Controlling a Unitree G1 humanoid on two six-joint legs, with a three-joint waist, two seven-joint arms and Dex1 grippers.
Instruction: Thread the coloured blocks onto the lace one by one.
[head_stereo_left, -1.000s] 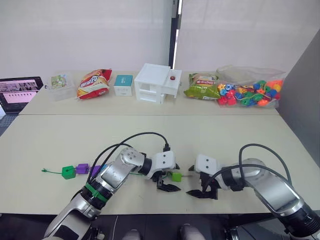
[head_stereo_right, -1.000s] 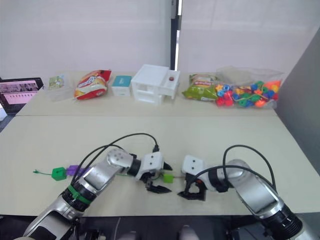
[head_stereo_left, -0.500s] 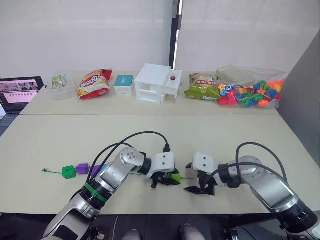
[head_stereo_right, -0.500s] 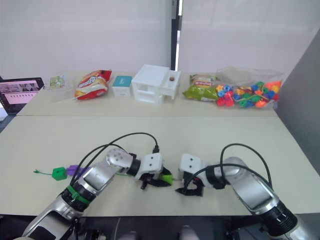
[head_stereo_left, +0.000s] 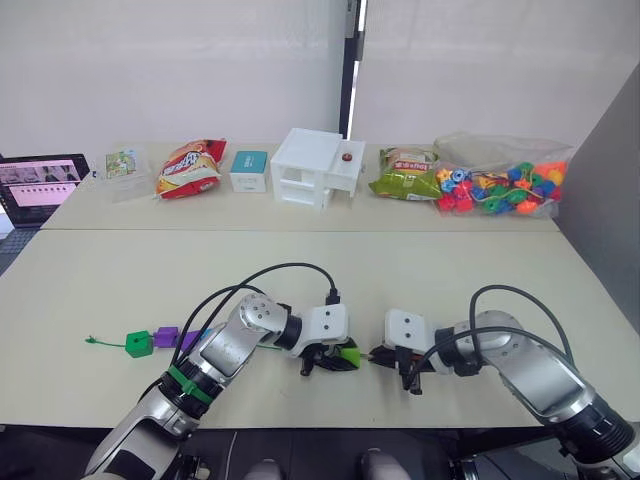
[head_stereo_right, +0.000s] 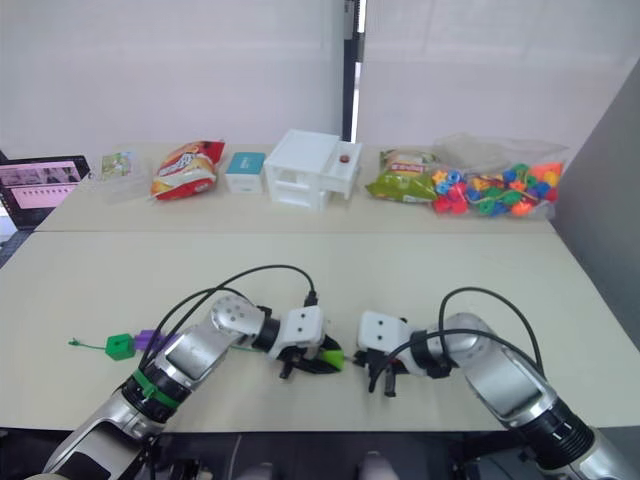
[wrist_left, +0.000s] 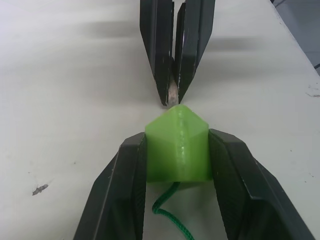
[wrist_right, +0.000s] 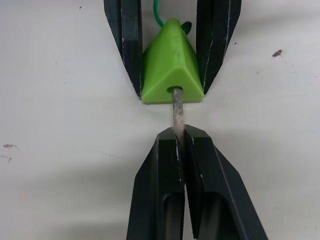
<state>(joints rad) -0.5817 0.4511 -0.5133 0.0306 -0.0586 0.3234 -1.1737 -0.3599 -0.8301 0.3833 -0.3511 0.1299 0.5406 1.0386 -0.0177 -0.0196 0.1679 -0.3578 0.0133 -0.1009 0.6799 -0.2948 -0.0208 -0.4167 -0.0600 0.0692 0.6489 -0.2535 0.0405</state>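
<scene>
Low in the middle of the frame: left gripper (wrist_left: 177, 165) squeezed tight on lime green block (wrist_left: 178, 145), right gripper (wrist_right: 180, 145) pinched shut on pale tip (wrist_right: 177, 112) of lace (wrist_left: 167, 215) poking through. Farther left: green block (head_stereo_left: 136, 344), purple block (head_stereo_left: 166, 336). Far back, upper right: bag of blocks (head_stereo_left: 500, 185).

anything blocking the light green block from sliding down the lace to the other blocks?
Nothing visible. The left gripper holds the light green block, the right gripper pinches the lace tip poking through it. Bare lace runs to the purple block and green block.
</scene>
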